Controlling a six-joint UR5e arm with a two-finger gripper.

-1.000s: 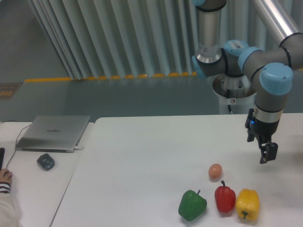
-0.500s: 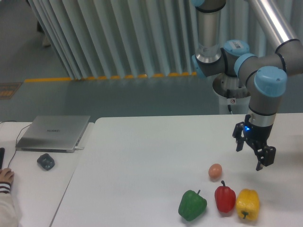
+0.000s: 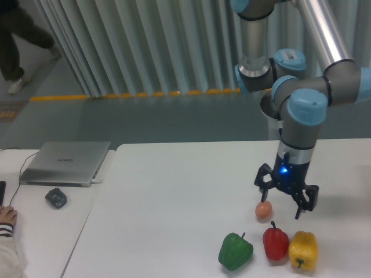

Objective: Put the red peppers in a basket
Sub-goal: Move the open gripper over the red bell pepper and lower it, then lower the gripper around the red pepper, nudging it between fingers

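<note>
My claw (image 3: pixel 283 200) is hanging spread wide, gripping nothing, just far of the red pepper (image 3: pixel 275 243) (stem up)

The glossy red pepper (image 3: pixel 275 243) sits upright on the table, dark stem up, touching the yellow pepper (image 3: pixel 303 250).

A white table (image 3: pixel 174 191) filled the near scene. At its left lay a closed silver laptop (image 3: pixel 65 162). Beyond it stretched a grey floor with a yellow stripe (image 3: pixel 133 94), backed by a pale ribbed wall (image 3: pixel 145 40). Lighting was even.
</note>
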